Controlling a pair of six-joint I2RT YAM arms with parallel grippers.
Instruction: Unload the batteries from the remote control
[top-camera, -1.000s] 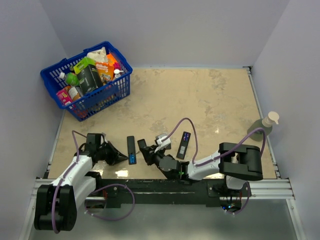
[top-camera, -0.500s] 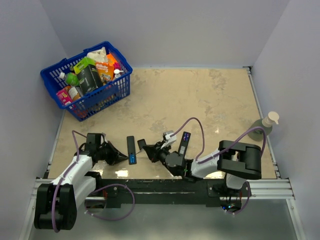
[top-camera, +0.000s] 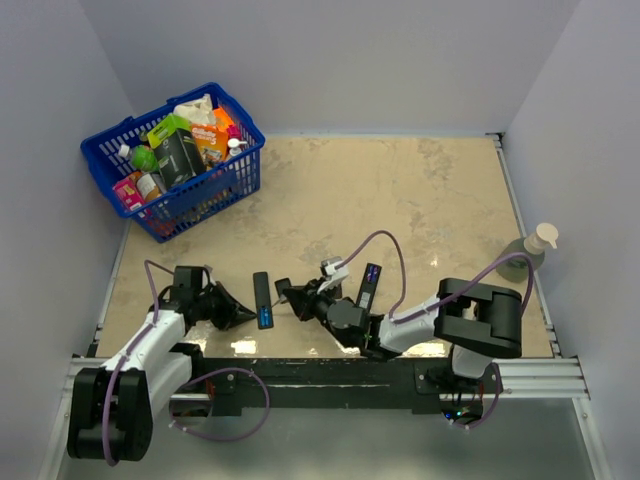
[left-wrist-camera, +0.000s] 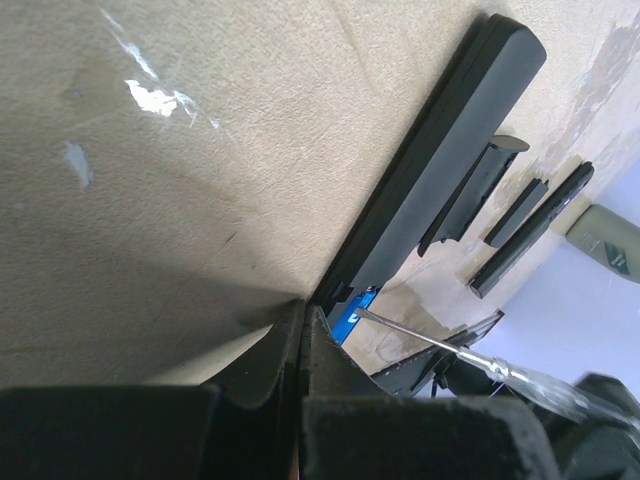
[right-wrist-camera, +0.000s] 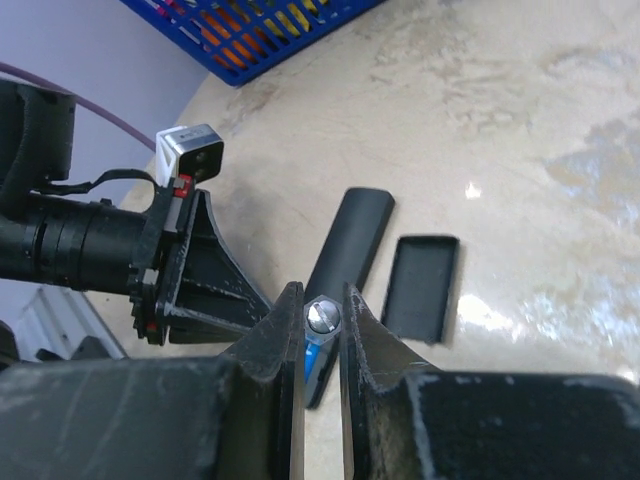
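On the beige mottled surface (top-camera: 400, 190), the right hand (right-wrist-camera: 321, 296) gripped a thin screwdriver (left-wrist-camera: 430, 345) at the blue battery (left-wrist-camera: 352, 315) in the long black remote control (left-wrist-camera: 440, 150), a step that seemingly needed gentle levering with the clenched, empty left hand (left-wrist-camera: 304, 322) bracing the case.

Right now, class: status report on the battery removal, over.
Left gripper shut, tips at remote end. Right gripper shut on screwdriver, tip at blue battery in its bay. Loose cover beside, not blocking.

No text seems legible on the packages (top-camera: 181, 157).
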